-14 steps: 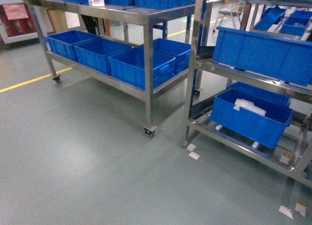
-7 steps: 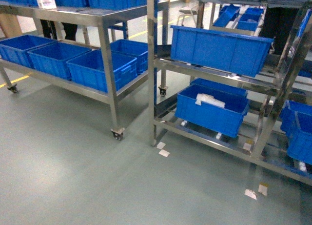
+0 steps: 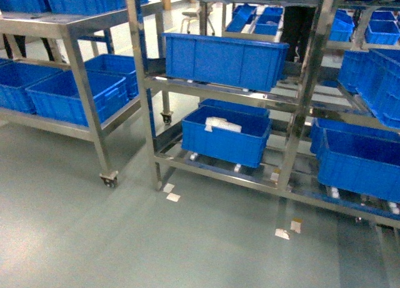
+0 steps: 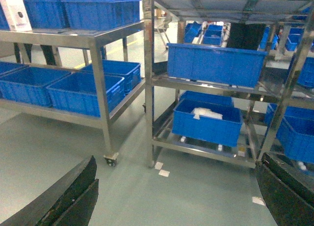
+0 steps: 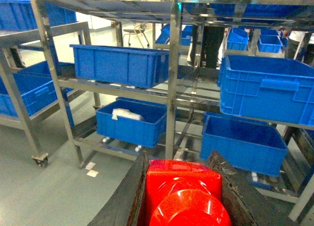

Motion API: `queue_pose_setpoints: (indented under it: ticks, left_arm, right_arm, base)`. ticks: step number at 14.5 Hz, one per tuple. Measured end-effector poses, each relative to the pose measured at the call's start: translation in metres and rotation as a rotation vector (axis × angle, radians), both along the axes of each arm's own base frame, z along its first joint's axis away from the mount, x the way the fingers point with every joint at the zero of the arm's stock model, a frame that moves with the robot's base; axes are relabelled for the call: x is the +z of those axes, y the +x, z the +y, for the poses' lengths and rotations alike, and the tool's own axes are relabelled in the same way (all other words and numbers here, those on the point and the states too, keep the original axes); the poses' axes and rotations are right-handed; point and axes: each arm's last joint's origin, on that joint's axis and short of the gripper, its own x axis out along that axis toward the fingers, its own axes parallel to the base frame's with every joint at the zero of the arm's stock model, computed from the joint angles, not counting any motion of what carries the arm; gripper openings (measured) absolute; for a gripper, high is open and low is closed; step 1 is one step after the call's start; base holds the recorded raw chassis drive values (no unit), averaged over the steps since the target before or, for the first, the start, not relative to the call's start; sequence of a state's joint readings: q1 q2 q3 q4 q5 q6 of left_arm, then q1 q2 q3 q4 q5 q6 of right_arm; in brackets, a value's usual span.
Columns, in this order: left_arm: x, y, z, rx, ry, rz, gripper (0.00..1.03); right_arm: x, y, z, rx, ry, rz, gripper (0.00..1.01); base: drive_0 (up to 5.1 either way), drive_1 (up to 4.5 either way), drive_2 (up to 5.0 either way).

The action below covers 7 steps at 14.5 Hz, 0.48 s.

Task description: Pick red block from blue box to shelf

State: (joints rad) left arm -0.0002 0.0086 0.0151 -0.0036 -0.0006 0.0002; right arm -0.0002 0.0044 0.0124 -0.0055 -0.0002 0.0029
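Red block (image 5: 184, 196) clamped between right gripper (image 5: 182, 199) fingers at bottom centre of right wrist frame, pointing toward shelf (image 5: 171, 64); left gripper (image 4: 176, 196) spread wide, empty.

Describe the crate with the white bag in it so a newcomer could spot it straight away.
Find the steel shelf in the middle of the head view. On its bottom level, left bay, sits a blue crate under a longer blue crate one level up. It alone shows a crumpled white bag inside; no contents show in the crates around it.
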Motion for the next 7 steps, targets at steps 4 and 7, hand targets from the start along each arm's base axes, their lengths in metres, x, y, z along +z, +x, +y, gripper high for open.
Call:
queue_pose_setpoints:
  ticks: [4, 7]
  left_arm:
    - [0.0, 0.0, 0.0, 0.0, 0.0, 0.0, 0.98]
    - [0.0, 0.0, 0.0, 0.0, 0.0, 0.0, 0.98]
  right_arm:
    - [0.0, 0.0, 0.0, 0.0, 0.0, 0.0, 0.29]
    - [0.0, 0.0, 0.0, 0.0, 0.0, 0.0, 0.29]
  base:
    - [-1.6, -1.56, -1.6]
    - [-1.6, -1.57, -1.6]
